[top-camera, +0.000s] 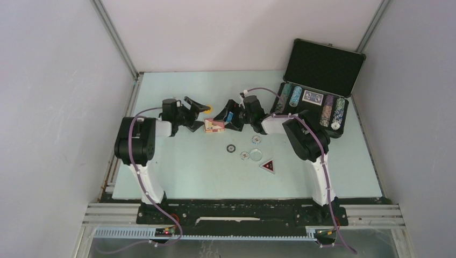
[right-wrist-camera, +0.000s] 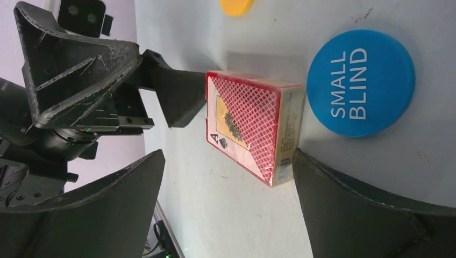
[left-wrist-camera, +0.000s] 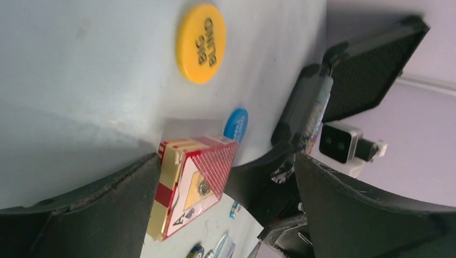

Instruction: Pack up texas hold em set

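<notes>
End effectors, left (top-camera: 200,115) and right (top-camera: 232,115), stand spread wide and empty, flanking the card deck (top-camera: 214,126) mid-table (top-camera: 177,172). Its long axis runs left-right between them. Chip rows (top-camera: 295,95) sit in the open briefcase (top-camera: 322,67); the deck, yellow disc (left-wrist-camera: 200,43), blue disc (right-wrist-camera: 360,81) and triangular token (top-camera: 268,165) remain unpacked.

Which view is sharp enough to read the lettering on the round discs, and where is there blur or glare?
Right wrist: the blue disc is crisp, reading SMALL BLIND. Left wrist: the yellow disc is legible, the blue one soft and foreshortened, with a glint on the card deck. Top external: evenly lit, discs too small to read.
</notes>
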`<act>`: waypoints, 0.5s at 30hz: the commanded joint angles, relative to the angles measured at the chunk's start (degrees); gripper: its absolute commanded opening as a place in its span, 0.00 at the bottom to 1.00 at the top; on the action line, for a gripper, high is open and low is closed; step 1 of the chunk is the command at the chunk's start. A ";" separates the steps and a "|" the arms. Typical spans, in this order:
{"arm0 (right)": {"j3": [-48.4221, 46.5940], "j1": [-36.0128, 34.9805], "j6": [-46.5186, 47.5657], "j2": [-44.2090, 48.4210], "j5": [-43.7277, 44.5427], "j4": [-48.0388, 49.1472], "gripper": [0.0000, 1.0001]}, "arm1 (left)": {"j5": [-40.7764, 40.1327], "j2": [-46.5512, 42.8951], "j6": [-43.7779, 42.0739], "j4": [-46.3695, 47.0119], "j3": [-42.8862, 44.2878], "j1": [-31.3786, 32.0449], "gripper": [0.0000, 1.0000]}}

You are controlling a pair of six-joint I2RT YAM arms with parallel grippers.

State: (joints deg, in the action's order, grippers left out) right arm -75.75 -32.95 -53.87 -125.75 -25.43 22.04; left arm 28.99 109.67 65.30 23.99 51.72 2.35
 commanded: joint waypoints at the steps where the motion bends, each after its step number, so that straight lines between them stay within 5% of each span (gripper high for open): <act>1: -1.59 -0.08 2.99 -1.29 -4.40 1.37 1.00 | 3.17 0.72 3.73 5.70 1.24 1.52 1.00; 10: 9.04 -2.67 6.06 8.94 -2.62 -2.28 1.00 | 1.58 -3.20 7.65 7.61 -4.02 7.51 1.00; 15: 14.46 -2.82 12.03 16.37 1.94 -14.32 1.00 | -1.27 -7.74 11.39 7.84 -10.84 7.80 1.00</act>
State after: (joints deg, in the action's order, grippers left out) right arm -63.72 -35.09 -48.18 -115.55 -27.27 17.26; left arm 28.58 107.13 72.01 30.89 46.15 9.67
